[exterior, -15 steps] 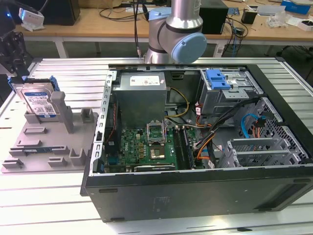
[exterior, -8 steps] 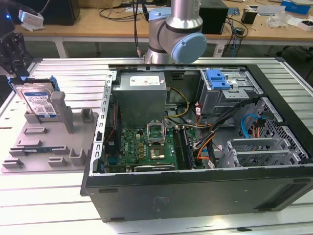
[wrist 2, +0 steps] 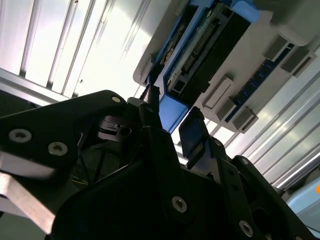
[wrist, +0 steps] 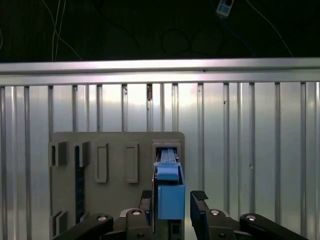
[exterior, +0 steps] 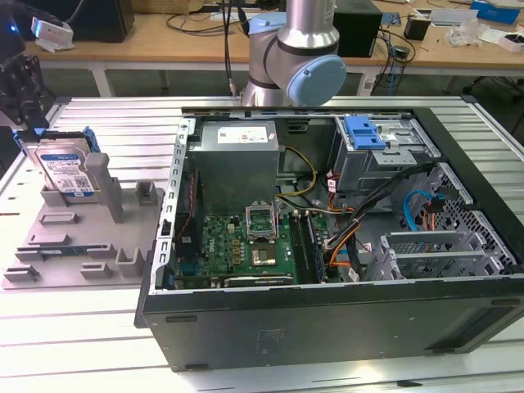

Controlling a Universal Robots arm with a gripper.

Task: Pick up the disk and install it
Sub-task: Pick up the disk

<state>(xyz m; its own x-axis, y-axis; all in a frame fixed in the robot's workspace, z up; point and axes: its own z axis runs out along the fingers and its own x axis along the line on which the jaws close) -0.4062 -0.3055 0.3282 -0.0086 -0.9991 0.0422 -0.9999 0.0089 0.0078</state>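
Open computer case (exterior: 327, 332) beside grey holder (exterior: 74, 246)

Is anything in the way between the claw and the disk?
No, nothing visible. The claw is open, with a finger on each side of the blue end of the disk, which stands in the grey holder.

Your work surface is a ribbed aluminium table (exterior: 90, 336) of pale slats, seen in the exterior view and in both wrist views. On the exterior view's left, a flat grey fixture plate (exterior: 70, 246) with raised blocks and slots lies directly on the slats, reaching from the far left corner toward the near edge. Just beside it, on the exterior view's right, an open black computer case (exterior: 327, 323) lies on its side and covers most of the table, its near wall close to the near edge.
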